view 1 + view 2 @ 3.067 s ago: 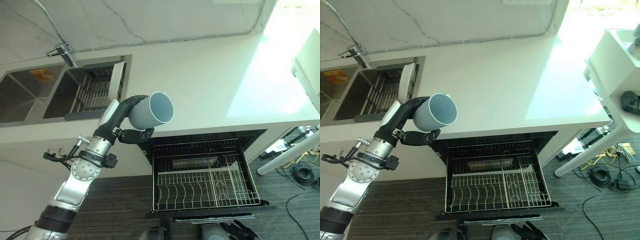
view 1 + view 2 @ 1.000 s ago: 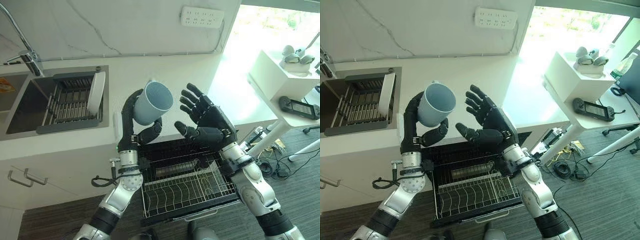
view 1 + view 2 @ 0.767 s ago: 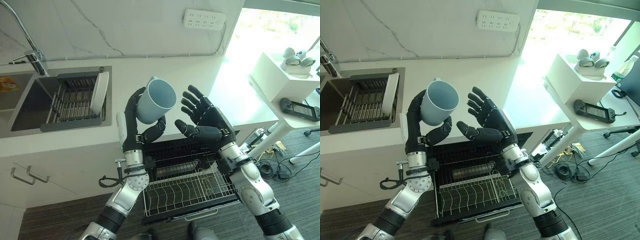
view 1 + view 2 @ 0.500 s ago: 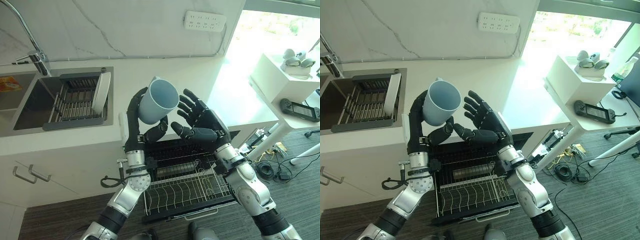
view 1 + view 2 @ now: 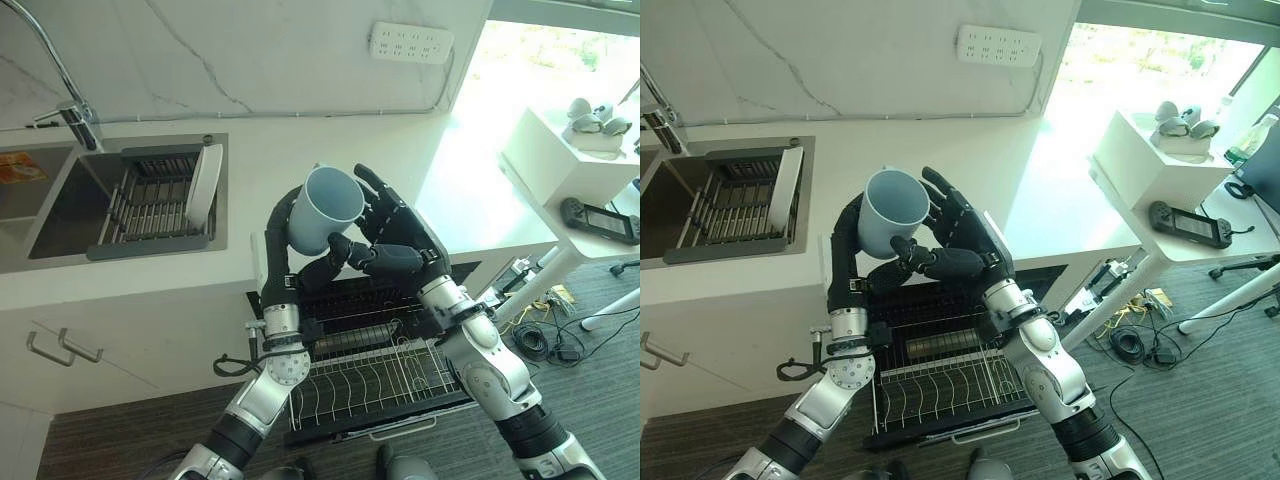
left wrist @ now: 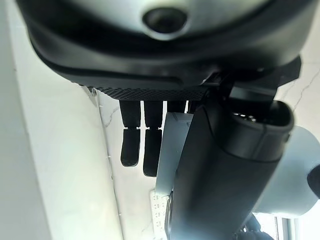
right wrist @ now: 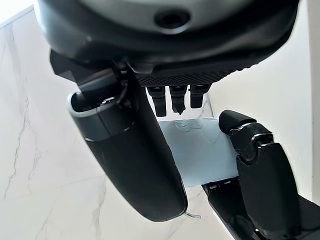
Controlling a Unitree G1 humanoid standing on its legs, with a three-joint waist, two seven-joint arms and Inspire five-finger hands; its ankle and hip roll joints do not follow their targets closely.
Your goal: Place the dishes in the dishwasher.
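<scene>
The bench (image 5: pixel 330 150) ran along the wall with a sink (image 5: pixel 60 205) at its left end, where a plate (image 5: pixel 202 182) leaned in a drying rack (image 5: pixel 150 195); below the bench's front edge the dishwasher rack (image 5: pixel 375 375) stood pulled out and looked empty. Above that front edge the cup (image 5: pixel 327 208) was held in the air, mouth tilted up, by the left hand (image 5: pixel 285 235), whose fingers and thumb were curled round its wall. The right hand (image 5: pixel 395 245) was against the cup's other side, fingers spread and bent about it with the thumb below, apparently taking it over. The risk I judged greatest was in this handover: if the left hand let go before the right had a firm hold, the smooth cup could slip and fall onto the wire rack or the floor (image 5: pixel 130 440) and break; two hands pulling unevenly could also twist it loose. No writing could be read; an orange label (image 5: pixel 18 167) by the sink was too small to make out.
</scene>
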